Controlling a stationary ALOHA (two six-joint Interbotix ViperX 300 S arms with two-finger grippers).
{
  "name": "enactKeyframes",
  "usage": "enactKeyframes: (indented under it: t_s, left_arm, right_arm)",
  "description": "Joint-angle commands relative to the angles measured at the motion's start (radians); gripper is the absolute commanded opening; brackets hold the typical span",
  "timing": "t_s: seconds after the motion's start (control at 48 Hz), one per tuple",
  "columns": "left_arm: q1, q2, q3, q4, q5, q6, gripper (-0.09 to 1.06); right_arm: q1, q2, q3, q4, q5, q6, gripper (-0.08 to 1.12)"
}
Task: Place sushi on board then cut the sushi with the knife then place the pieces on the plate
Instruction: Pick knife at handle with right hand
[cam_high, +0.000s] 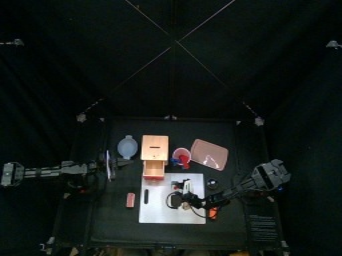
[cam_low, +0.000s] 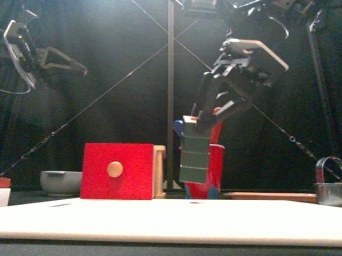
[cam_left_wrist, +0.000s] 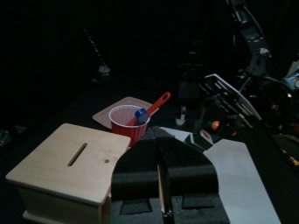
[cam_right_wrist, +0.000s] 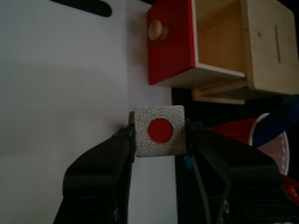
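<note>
My right gripper (cam_right_wrist: 160, 147) is shut on the end of the dark green sushi roll (cam_low: 201, 158), whose white end with a red centre (cam_right_wrist: 160, 131) faces the wrist camera. The roll hangs upright a little above the white cutting board (cam_high: 167, 212), near its middle. The red cup (cam_low: 217, 170) holding the blue and red knives stands behind the roll, beside the wooden box (cam_high: 154, 150). At the back right lies the pink plate (cam_high: 210, 153). My left gripper (cam_left_wrist: 160, 171) is shut, holds nothing and hovers left of the box (cam_left_wrist: 65, 162).
The box's red drawer front (cam_low: 118, 170) is pulled out toward the board. A blue-grey bowl (cam_high: 127, 147) stands left of the box. A small red toy (cam_high: 130, 200) lies just off the board's left edge.
</note>
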Motion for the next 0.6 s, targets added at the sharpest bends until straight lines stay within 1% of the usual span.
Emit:
enactKeyframes:
  t_s: [0.021, 0.062, 0.146, 0.292, 0.354, 0.438, 0.604]
  left_arm:
    - [0.008, 0.005, -0.023, 0.002, -0.009, 0.003, 0.09]
    - [0.009, 0.005, -0.021, 0.002, -0.009, 0.003, 0.09]
    - [0.011, 0.005, -0.021, 0.002, -0.005, 0.003, 0.09]
    - [0.031, 0.005, -0.023, 0.002, -0.005, 0.003, 0.09]
    - [0.038, 0.005, -0.025, 0.002, -0.005, 0.003, 0.09]
    - [0.044, 0.005, -0.023, 0.002, -0.006, 0.003, 0.09]
    - [0.051, 0.005, -0.021, 0.002, -0.005, 0.002, 0.09]
  right_arm:
    - [-0.002, -0.006, -0.023, 0.008, -0.005, 0.003, 0.62]
    - [0.0, -0.005, -0.025, 0.017, -0.005, 0.003, 0.65]
    - [0.0, -0.005, -0.034, 0.058, -0.008, -0.008, 0.74]
    - [0.003, 0.0, -0.051, 0.11, -0.006, -0.037, 0.91]
    - [0.006, 0.003, -0.058, 0.127, -0.005, -0.057, 0.96]
    - [0.009, 0.006, -0.071, 0.138, -0.003, -0.066, 1.0]
    - [0.002, 0.021, -0.075, 0.147, 0.037, -0.061, 1.01]
